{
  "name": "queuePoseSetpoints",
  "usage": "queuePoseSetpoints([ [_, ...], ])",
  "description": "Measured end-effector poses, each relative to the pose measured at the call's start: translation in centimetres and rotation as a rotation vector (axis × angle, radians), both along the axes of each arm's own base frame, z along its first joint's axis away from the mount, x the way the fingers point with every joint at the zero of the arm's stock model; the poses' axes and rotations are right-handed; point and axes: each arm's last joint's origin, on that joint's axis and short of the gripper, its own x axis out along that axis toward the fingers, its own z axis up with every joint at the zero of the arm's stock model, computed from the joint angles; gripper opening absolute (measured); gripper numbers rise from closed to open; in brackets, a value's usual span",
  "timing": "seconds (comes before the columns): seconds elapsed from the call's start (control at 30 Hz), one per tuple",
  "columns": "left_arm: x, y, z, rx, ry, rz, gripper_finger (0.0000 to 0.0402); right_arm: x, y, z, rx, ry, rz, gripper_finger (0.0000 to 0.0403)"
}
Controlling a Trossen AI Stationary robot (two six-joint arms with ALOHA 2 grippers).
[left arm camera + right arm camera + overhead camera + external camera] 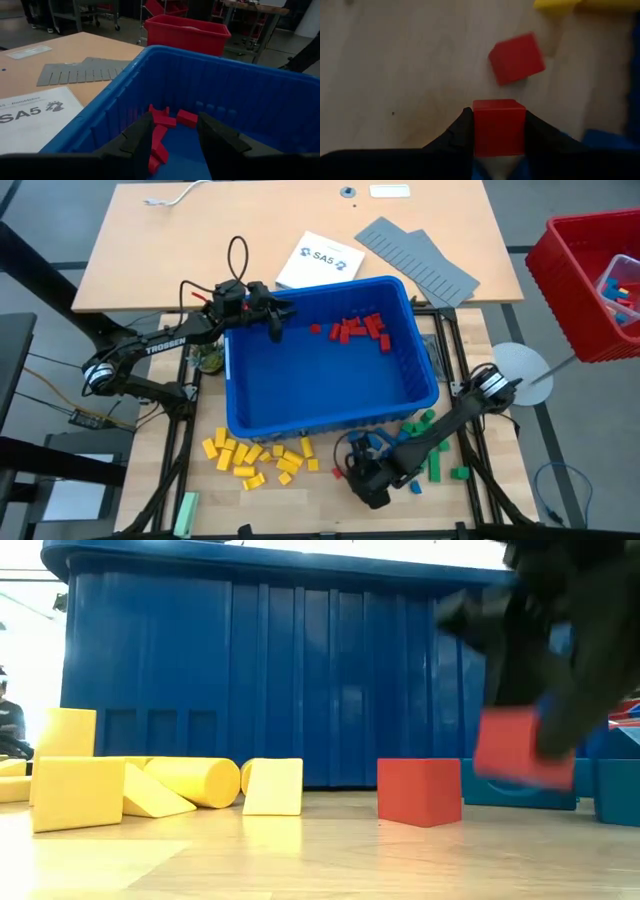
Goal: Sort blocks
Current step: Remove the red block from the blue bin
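Note:
A blue bin [400, 395] stands mid-table with several red blocks [357, 329] lying in its far right part. My left gripper [175, 145] hangs open over the bin's far left rim with nothing between its fingers. In front of the bin's near wall, my right gripper [362, 480] is shut on a red block [499, 127]. A second red block [516, 58] rests flat on the wood just to its left. Yellow blocks [255, 458] lie near left; green blocks [432, 452] and blue blocks [385, 445] lie near right. My right gripper pinches the red block by two opposite side faces [476, 131] between its two fingers. The fingers slant steeply down from above. The block sits square in the hold, and in the low view it [520, 745] hangs a little above the table.
A red crate [590, 280] holding coloured pieces stands at the far right. Grey ridged panels [420, 260] and a printed sheet [318, 262] lie behind the bin. A pale green bar [186, 510] lies at the near left, a white disc [520, 365] to the bin's right.

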Motion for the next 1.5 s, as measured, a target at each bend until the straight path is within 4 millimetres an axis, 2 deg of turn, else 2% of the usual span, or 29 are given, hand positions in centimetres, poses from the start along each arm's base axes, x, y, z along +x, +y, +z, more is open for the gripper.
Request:
queuePoseSetpoints([
  [0.1,0.0,0.0,0.0,0.001,-0.001,0.000,0.0163,0.7,-0.3,-1.5,0.053,0.054,-0.042,0.0139],
  [0.17,0.0,0.0,0.0,0.001,-0.001,0.000,0.0163,1.0,-0.4,-1.6,0.084,0.051,-0.059,0.0158],
  [0.3,0.0,0.0,0.0,0.001,0.000,0.001,0.0163,1.0,-0.7,-0.8,0.081,0.021,-0.071,0.0194],
  [0.37,0.0,0.0,0.0,0.001,-0.001,0.000,0.0163,0.8,-0.8,0.2,0.088,0.005,-0.072,0.0210],
  [0.5,0.0,0.0,0.0,0.001,-0.001,0.001,0.0163,-0.4,-1.6,3.7,0.126,-0.034,-0.085,0.0231],
  [0.77,0.0,0.0,0.0,0.001,-0.001,0.001,0.0163,-4.4,-4.0,13.4,0.279,-0.300,-0.094,0.0228],
  [0.97,0.0,0.0,0.0,0.001,-0.001,0.001,0.0163,-6.5,-8.7,19.2,0.170,-0.641,-0.283,0.0207],
  [1.07,0.0,0.0,0.0,0.001,-0.001,0.001,0.0163,-6.6,-11.8,21.5,0.090,-0.807,-0.422,0.0194],
  [1.13,0.0,0.0,0.0,0.001,-0.001,0.002,0.0163,-6.5,-14.1,22.3,0.037,-0.867,-0.515,0.0187],
  [1.3,0.0,0.0,0.0,0.001,-0.001,0.001,0.0163,-5.6,-19.8,22.7,-0.054,-0.888,-0.695,0.0172],
  [1.5,0.0,0.0,0.0,0.001,-0.001,0.002,0.0163,-3.5,-26.3,20.7,-0.093,-0.782,-0.765,0.0169],
])
